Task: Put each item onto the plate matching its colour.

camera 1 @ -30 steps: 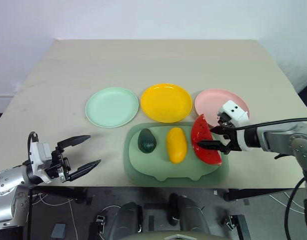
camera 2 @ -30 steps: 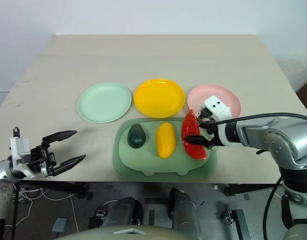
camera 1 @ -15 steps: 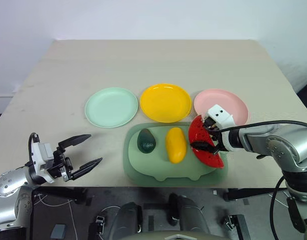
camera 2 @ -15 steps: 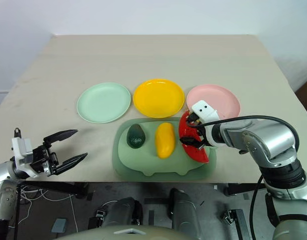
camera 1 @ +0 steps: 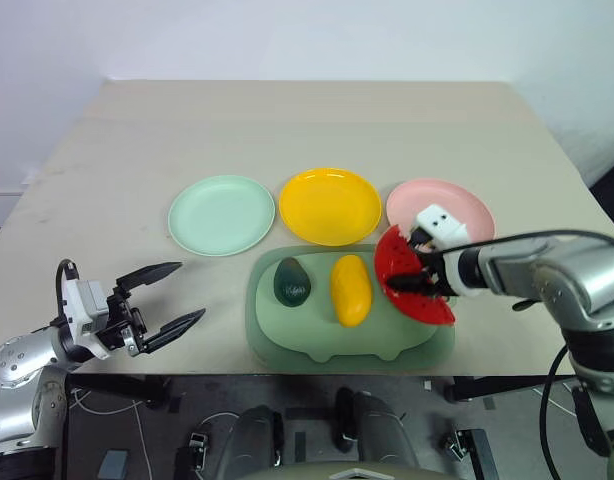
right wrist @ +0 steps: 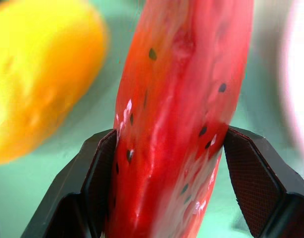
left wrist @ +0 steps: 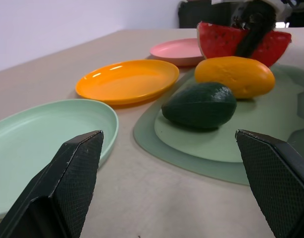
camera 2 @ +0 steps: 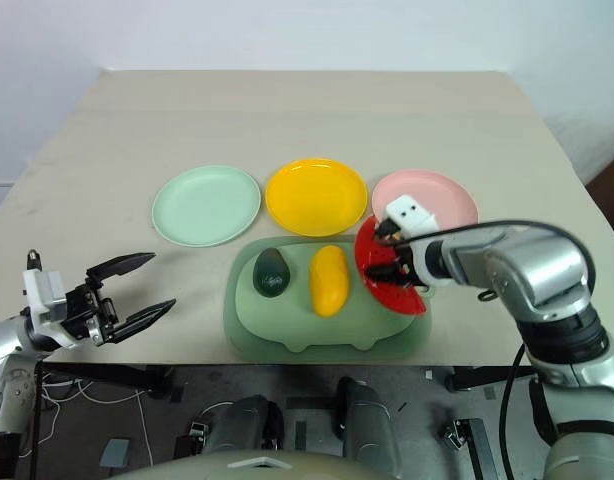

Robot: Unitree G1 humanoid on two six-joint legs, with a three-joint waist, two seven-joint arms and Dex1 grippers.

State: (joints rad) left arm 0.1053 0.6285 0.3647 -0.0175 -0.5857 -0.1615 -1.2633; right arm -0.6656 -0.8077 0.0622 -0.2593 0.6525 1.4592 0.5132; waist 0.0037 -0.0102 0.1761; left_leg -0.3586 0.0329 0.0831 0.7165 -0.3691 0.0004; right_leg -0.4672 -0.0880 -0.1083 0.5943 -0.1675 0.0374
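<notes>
The red watermelon wedge stands tilted at the right end of the pale green board. My right gripper is shut on it, and the black pads press both faces of the wedge. The yellow mango and the dark green avocado lie on the board to its left. Behind the board sit the mint green plate, the yellow plate and the pink plate, all bare. My left gripper hovers open near the table's front left edge, far from the items.
The board lies close to the table's front edge. Open tabletop stretches behind the plates and to the left of the mint green plate. Seen from the left wrist, the avocado lies between my open fingers.
My right gripper has closed on the watermelon wedge and shifted slightly toward the pink plate; the wedge has tilted. The left arm has stayed put.
</notes>
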